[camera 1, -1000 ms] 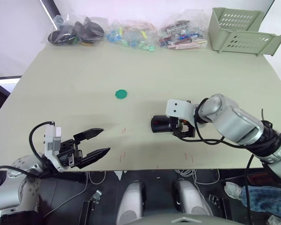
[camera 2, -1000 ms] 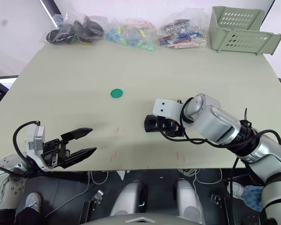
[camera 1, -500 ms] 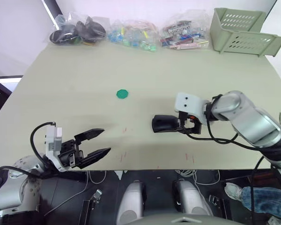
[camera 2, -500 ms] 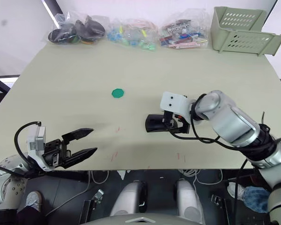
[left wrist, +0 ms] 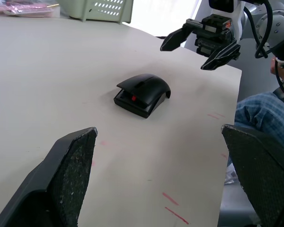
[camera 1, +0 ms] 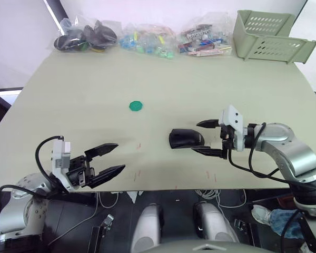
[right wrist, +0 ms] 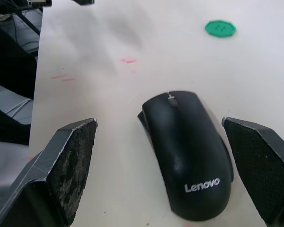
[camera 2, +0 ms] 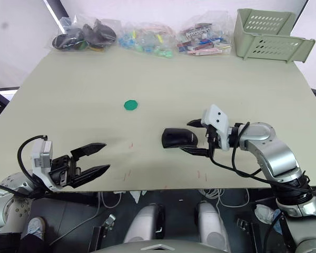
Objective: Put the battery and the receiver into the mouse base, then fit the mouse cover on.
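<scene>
While glossy and curved, the mouse cover (right wrist: pixel 187 158) tops the boxy mouse base (left wrist: pixel 132 101).

Silver arms; black cables; black fingers (camera 1: pixel 207 124), seemingly textured

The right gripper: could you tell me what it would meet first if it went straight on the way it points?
Most likely the mouse: the open right gripper points straight at its back end, which is not yet between the fingers.
</scene>
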Controlling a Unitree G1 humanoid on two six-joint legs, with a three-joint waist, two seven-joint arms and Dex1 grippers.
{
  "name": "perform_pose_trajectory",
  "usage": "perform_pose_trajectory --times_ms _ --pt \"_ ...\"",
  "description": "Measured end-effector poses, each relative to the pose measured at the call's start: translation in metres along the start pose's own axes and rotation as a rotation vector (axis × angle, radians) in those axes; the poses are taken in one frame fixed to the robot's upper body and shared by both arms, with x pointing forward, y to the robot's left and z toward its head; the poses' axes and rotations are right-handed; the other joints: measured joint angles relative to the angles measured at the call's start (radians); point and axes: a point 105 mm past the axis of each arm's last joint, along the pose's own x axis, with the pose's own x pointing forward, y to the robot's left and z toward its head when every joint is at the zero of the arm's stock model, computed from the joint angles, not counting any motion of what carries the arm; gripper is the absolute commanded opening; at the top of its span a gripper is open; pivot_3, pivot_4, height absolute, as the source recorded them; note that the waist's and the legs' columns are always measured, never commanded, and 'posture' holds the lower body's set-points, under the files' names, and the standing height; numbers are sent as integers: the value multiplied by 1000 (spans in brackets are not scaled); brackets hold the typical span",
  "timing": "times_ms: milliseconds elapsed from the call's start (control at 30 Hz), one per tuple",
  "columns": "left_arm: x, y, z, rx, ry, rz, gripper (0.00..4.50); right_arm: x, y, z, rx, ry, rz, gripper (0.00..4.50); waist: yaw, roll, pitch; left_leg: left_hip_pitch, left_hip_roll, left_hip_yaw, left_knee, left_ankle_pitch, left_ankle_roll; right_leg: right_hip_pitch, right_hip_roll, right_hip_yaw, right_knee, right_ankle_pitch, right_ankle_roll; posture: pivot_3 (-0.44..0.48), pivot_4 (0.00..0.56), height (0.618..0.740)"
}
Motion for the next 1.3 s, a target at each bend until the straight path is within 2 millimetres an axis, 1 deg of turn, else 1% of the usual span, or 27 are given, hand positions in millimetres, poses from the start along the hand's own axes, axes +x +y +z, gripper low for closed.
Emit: perform_pose_trajectory --times_ms 33,67,300,433,567,667,1033,1133,1167,1200,1300 --pt "3 0 2 4 -1 -21 4500 4 -6 -18 18 31 3 4438 1 0 0 0 0 0 0 0 0 0 0 0 0 0 0 0 150 740" --pt "3 -1 2 2 3 -28 4500 5 -9 -23 25 39 5 4438 1 0 0 0 0 1 0 0 0 0 0 0 0 0 0 0 150 740" --pt "3 -2 2 -2 9 -47 4500 7 -21 -39 -4 54 18 4438 1 0 0 0 0 1 0 0 0 0 0 1 0 0 0 0 150 740" --pt "3 -3 1 -7 11 -47 4500 7 -22 -48 1 60 30 4438 1 0 0 0 0 1 0 0 0 0 0 1 0 0 0 0 150 740" --pt "3 -3 1 -7 11 -47 4500 10 -24 -48 -7 61 38 4438 1 0 0 0 0 1 0 0 0 0 0 1 0 0 0 0 150 740" --pt "2 -3 1 -8 12 -46 4500 10 -25 -48 -14 65 41 3740 1 0 0 0 0 0 0 0 0 0 0 1 0 0 0 0 150 740" --pt "2 -3 0 -10 13 -44 4500 13 -25 -49 -17 64 49 3740 1 0 0 0 0 1 0 0 0 0 0 1 0 1 1 0 150 740" --pt "2 -3 1 -9 13 -44 4500 13 -25 -49 -17 64 50 2964 1 0 0 0 0 1 0 0 0 0 0 1 0 1 1 0 150 740" --pt "2 -3 1 -8 13 -45 4500 13 -25 -48 -19 64 51 2477 1 0 0 0 0 1 0 0 0 0 0 1 0 1 1 0 150 740" --pt "2 -3 1 -8 13 -45 4500 13 -25 -48 -19 63 52 2337 1 0 0 0 0 1 0 0 0 0 0 1 0 1 1 0 150 740" --pt "3 -3 1 -7 13 -45 4500 13 -24 -48 -21 63 52 2337 0 0 0 0 0 0 0 0 0 0 0 1 0 1 1 0 150 740"
